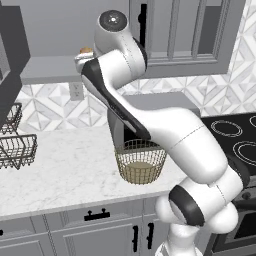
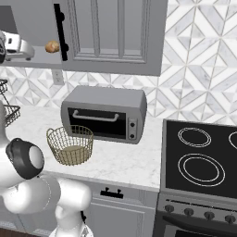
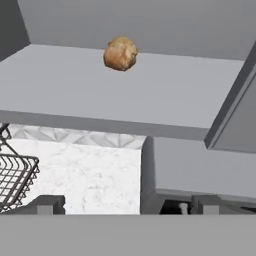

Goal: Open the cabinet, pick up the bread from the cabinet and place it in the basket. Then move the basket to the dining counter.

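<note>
Bread [image 3: 120, 53] sits alone on the cabinet's [image 2: 115, 37] smooth grey shelf, toward the back and well in from the front edge, a lumpy golden-brown bun with a matte crust. The panelled door with its long black bar handle [image 2: 60, 31] is shut, but the cabinet's left door is swung aside, which we judge leaves the shelf free to reach into. Our tool [image 3: 122, 205] hangs in front of and a little above the shelf's front edge, its two dark fingertips [image 3: 47, 204] set wide apart with nothing between them; that spread reads to us as preparation for closing around the bun, which is still well apart from the tips.

Below, on the white veined marble counter [image 1: 65, 170], the basket [image 1: 140, 161] stands upright near the front edge, just in front of the toaster oven [image 2: 104, 113]. It is a round bowl of thin tan-gold wire with a woven tan base, its open mouth facing up, so we judge it well placed to receive a drop from above. Dark rectangular wire racks [image 1: 15, 145] rest at the counter's left end, and a glossy black cooktop [image 2: 201, 157] lies at the right.
</note>
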You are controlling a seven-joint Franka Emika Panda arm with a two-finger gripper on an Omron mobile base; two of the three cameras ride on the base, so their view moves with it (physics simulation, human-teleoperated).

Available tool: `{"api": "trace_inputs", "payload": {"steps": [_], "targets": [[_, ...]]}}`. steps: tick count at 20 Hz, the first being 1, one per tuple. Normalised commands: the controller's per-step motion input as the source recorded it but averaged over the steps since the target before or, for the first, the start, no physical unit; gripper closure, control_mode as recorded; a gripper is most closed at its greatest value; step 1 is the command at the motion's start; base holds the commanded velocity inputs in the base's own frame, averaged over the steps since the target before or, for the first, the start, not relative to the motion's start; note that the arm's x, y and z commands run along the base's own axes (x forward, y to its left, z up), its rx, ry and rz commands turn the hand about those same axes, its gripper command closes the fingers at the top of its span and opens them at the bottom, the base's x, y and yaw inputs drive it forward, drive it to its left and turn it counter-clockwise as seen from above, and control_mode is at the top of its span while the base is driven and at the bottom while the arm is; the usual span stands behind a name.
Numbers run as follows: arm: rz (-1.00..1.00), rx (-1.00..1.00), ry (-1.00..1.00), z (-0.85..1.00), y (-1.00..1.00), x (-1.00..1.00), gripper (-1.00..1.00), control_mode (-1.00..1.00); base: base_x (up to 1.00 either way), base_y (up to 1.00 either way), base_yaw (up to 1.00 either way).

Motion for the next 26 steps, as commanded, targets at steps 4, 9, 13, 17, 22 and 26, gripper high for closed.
{"api": "trace_inputs", "payload": {"steps": [4,9,13,17,22,26], "targets": [[-0.03,0.0,0.0,0.0,0.0,0.34,-1.0,-1.0,0.0,0.0,0.0],[-0.05,0.0,0.0,0.01,0.0,0.47,-1.0,-1.0,0.0,0.0,0.0],[-0.05,0.0,0.0,0.0,0.01,0.57,-1.0,-1.0,0.0,0.0,0.0],[-0.04,0.0,0.0,0.0,0.05,0.5,-1.0,-1.0,0.0,0.0,0.0],[-0.05,0.0,0.0,0.0,0.12,0.47,-1.0,-1.0,0.0,0.0,0.0],[-0.05,0.0,0.0,0.0,0.1,0.36,-1.0,-1.0,0.0,0.0,0.0]]}}
